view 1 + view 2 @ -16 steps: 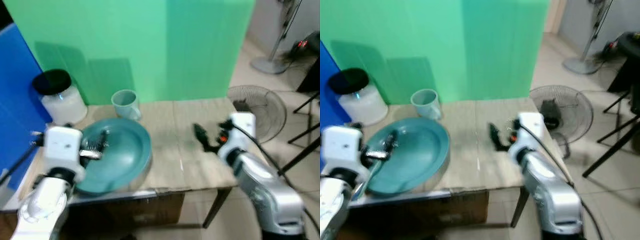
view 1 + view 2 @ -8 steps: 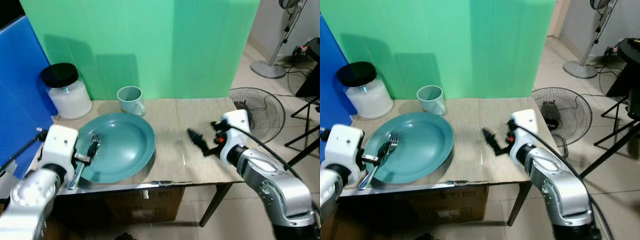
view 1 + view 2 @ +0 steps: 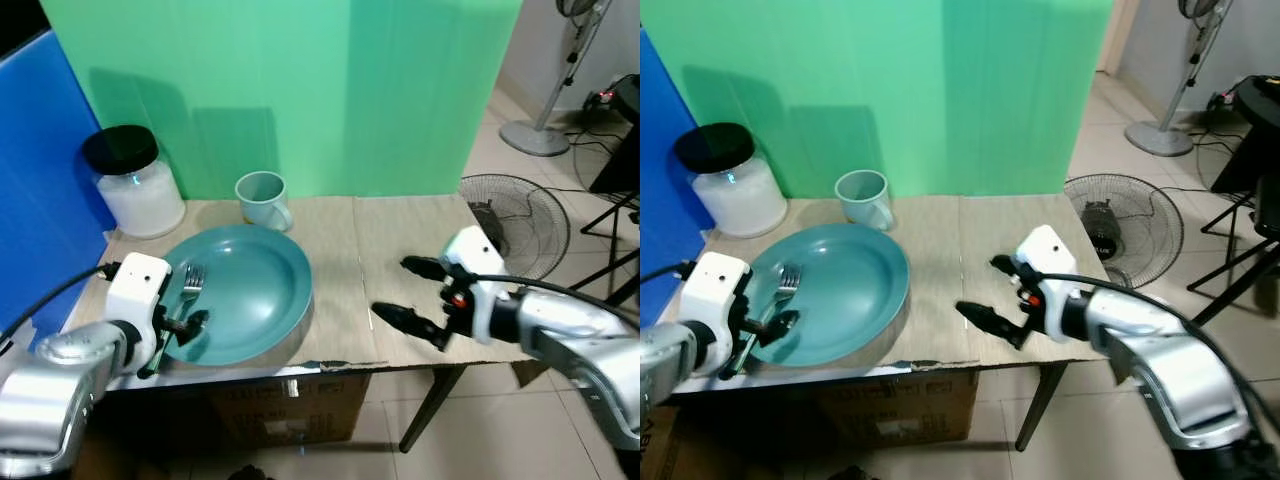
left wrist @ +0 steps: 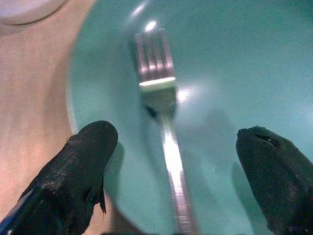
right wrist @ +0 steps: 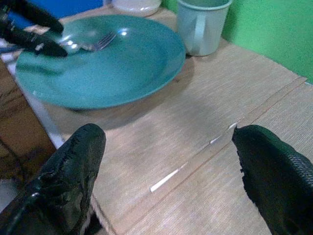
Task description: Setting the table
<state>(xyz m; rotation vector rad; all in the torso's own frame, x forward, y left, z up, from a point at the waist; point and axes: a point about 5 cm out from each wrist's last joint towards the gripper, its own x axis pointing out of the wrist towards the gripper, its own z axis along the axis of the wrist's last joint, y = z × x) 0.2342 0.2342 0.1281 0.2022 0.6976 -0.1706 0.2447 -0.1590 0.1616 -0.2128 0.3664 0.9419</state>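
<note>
Now | left pincer [image 3: 178,322] open astride fork [image 4: 161,105] | right pincer [image 3: 415,292] open over table [image 3: 400,225]

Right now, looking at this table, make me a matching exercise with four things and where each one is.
Things:
1. fork
2. mug
3. jar
4. right gripper

Places:
A. beside the blue panel, at the table's back left
B. lying on the teal plate
C. open above the bare right half of the table
D. just behind the plate

Pairs: 1-B, 2-D, 3-A, 4-C
</note>
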